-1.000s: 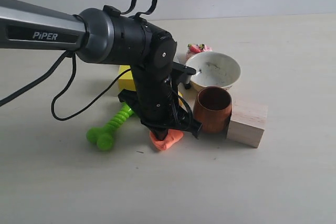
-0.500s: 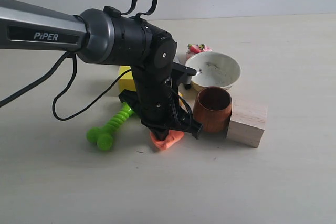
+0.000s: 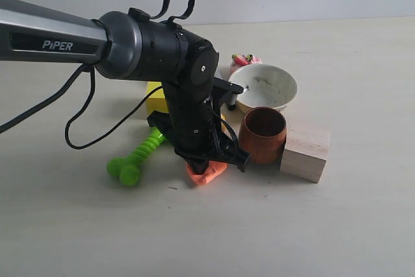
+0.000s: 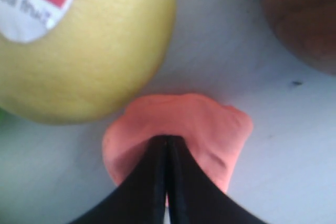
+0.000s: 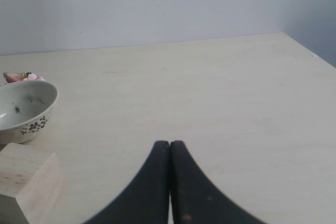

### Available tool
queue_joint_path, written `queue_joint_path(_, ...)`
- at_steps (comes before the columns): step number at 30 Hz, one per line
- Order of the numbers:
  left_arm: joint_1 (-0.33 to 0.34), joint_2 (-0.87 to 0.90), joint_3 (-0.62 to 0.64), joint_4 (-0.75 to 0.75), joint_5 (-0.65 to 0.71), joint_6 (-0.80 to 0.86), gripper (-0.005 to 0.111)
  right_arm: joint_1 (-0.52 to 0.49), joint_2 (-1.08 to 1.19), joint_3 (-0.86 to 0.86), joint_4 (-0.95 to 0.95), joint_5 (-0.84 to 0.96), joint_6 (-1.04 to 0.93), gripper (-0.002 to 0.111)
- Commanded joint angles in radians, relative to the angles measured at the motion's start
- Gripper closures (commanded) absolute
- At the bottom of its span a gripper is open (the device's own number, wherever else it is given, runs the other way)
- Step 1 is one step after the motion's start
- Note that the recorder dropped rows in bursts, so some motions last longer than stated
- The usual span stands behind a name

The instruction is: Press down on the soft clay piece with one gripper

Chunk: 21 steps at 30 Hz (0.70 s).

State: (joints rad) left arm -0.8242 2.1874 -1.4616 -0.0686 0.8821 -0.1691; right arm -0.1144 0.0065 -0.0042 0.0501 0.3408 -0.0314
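Left gripper (image 4: 167, 139): fingers closed flat against each other, nothing held between them, tips set on the soft clay piece (image 4: 210, 124). The clay bulges up around the tips in the left wrist view, so I judge contact is made and the press step itself is in hand, not the approach. Clay position: it lies on the table (image 3: 324, 225) under the left gripper (image 3: 201, 165), between the green toy (image 3: 136, 157) and the copper-brown cup (image 3: 262, 134), with the wooden block (image 3: 306, 150) on the cup's far side and the bowl (image 3: 293, 89) behind. Only an orange edge of the soft clay piece (image 3: 211, 173) shows below the arm in the exterior view. The yellow fruit (image 4: 89, 51) sits just beside the clay; I cannot tell whether they touch. Right gripper (image 5: 169, 144): fingers also together and empty, hanging over bare table, well apart from the clay. Next move, as I judge it: open the left fingers, and keep off the fruit and the cup. Risk: the soft clay may stick to the tips on lifting.
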Motion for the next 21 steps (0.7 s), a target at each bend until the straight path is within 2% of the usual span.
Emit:
queue_joint_path(1, -0.005, 0.053, 0.02, -0.003, 0.008, 0.002, 0.106, 0.001, -0.007, 0.004, -0.004, -0.007, -0.002, 0.108)
queue_joint_path(8, -0.005, 0.053, 0.02, -0.002, 0.024, 0.002, 0.087, 0.001, -0.007, 0.004, -0.004, -0.007, -0.002, 0.108)
queue_joint_path(21, -0.005, -0.014, 0.02, 0.008, 0.022, -0.002, 0.086, 0.001, -0.007, 0.004, -0.004, -0.007, -0.002, 0.108)
